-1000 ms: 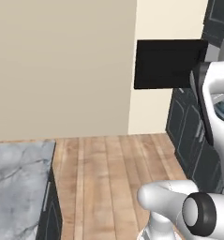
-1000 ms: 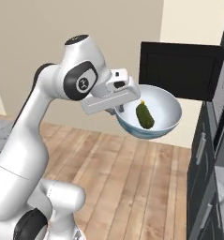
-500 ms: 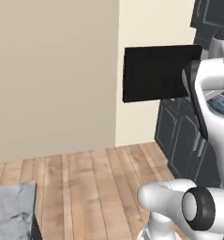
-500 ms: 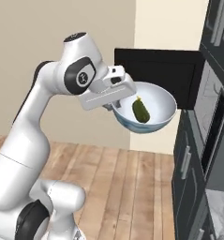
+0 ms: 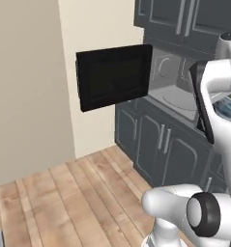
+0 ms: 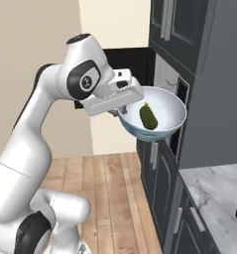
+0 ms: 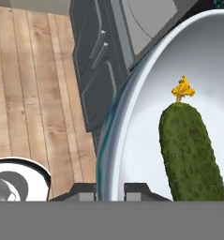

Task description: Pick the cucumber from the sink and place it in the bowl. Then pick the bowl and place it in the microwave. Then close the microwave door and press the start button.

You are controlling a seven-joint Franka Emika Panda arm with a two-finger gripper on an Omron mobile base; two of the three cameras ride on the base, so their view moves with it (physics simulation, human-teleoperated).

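Your fingers [image 7: 110, 190] pinch the rim of the bowl [image 6: 162, 121], the cucumber [image 6: 148, 117] lying inside just beyond them; keep it level; ease it forward into the microwave [image 5: 177, 94] past the microwave door [image 5: 114, 76].

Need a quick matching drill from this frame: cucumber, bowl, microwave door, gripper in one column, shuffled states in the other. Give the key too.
Things:
1. cucumber
2. bowl
3. microwave door
4. gripper

States:
A. swung wide open
B. carried in the air, held by its rim
C. jaws shut on a rim
D. lying inside a pale dish

Pairs: 1-D, 2-B, 3-A, 4-C
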